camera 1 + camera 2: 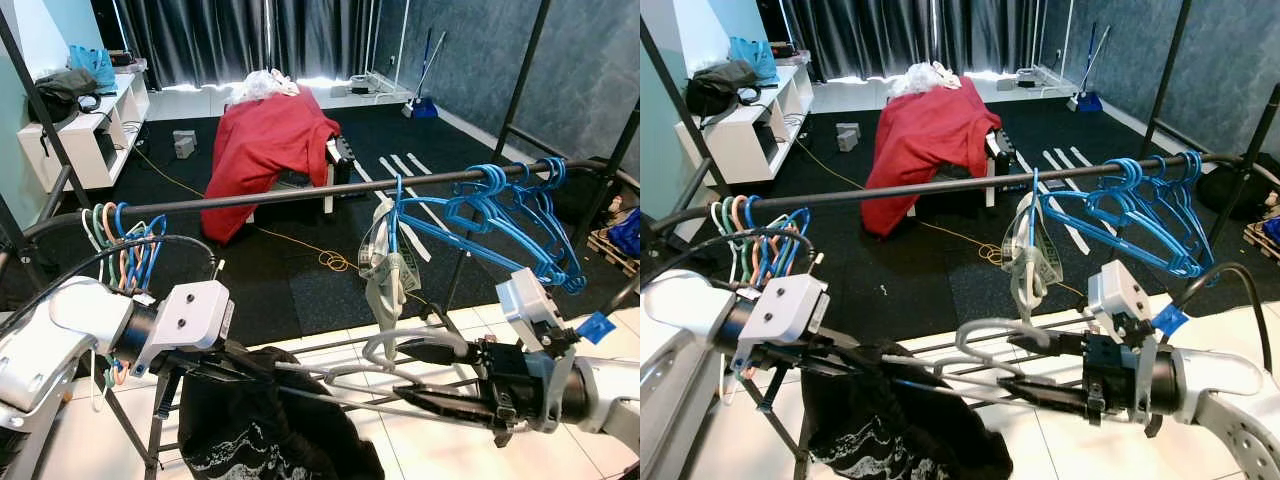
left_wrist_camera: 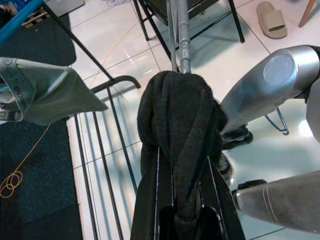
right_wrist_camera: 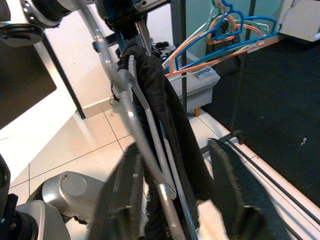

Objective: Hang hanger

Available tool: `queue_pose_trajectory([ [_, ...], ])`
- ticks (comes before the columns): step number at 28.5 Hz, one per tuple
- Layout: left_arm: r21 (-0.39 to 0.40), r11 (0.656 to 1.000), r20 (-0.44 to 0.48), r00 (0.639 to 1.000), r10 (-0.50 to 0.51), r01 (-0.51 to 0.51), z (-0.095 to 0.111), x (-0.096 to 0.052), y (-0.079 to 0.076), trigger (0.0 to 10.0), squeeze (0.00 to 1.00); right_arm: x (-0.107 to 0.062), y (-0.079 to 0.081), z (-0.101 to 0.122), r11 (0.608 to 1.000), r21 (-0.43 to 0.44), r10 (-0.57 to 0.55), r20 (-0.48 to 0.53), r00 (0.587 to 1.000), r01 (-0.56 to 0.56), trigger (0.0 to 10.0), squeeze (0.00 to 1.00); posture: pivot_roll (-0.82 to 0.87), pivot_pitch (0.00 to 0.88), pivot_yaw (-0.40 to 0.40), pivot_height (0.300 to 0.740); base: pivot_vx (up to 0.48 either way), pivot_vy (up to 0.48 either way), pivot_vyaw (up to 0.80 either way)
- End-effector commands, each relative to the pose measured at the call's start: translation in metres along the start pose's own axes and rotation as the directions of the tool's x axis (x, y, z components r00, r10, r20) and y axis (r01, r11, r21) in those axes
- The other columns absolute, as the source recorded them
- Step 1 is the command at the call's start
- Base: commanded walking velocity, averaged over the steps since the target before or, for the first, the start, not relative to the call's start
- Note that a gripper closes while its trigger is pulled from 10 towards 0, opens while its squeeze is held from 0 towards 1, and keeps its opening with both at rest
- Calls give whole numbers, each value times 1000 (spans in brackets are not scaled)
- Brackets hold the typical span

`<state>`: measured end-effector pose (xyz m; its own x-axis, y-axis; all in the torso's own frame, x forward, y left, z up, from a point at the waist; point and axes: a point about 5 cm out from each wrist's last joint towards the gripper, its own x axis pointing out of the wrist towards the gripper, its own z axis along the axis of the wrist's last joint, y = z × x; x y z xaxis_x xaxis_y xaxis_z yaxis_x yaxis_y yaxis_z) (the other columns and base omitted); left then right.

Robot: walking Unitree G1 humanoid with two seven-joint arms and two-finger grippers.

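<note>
Silver hanger [image 1: 980, 335] with dark garment [image 1: 890, 425] held below and in front of the rail [image 1: 940, 186]. Left gripper [image 2: 185, 210] clamped on the garment-wrapped end — right gripper [image 1: 1040, 370] spread around the hook end, unclenched.

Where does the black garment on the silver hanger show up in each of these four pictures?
Left eye view: black garment bottom centre, beside the left tool.
Right eye view: bottom centre-left.
Left wrist view: centre, bunched between the fingers.
Right wrist view: draped over the silver hanger, centre.
Shared landmark: the colourful hangers on the rail, also in the right eye and right wrist views.
</note>
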<state>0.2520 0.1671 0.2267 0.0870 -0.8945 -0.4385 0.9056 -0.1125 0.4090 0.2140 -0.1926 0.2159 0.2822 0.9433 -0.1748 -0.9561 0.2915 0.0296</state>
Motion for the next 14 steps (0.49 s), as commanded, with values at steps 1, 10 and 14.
queue_pose_trajectory([
  [1, 45, 999, 37, 999, -26, 24, 11, 4, 2, 10000, 0, 2, 0, -1, 1000, -17, 15, -20, 1000, -15, 0, 0, -104, 0, -5, 740, 0, 0, 0],
  [10, 62, 997, 71, 997, -39, 35, 18, 8, 5, 10000, 0, 6, 1, -3, 999, -17, 42, -34, 999, -43, 0, 0, -104, 0, -3, 740, 0, 0, 0],
  [14, 71, 997, 104, 995, 3, -10, 21, 14, 11, 10000, 0, 11, 2, -4, 998, -17, 58, -24, 998, -58, 0, 0, -104, 0, -2, 740, 0, 0, 0],
])
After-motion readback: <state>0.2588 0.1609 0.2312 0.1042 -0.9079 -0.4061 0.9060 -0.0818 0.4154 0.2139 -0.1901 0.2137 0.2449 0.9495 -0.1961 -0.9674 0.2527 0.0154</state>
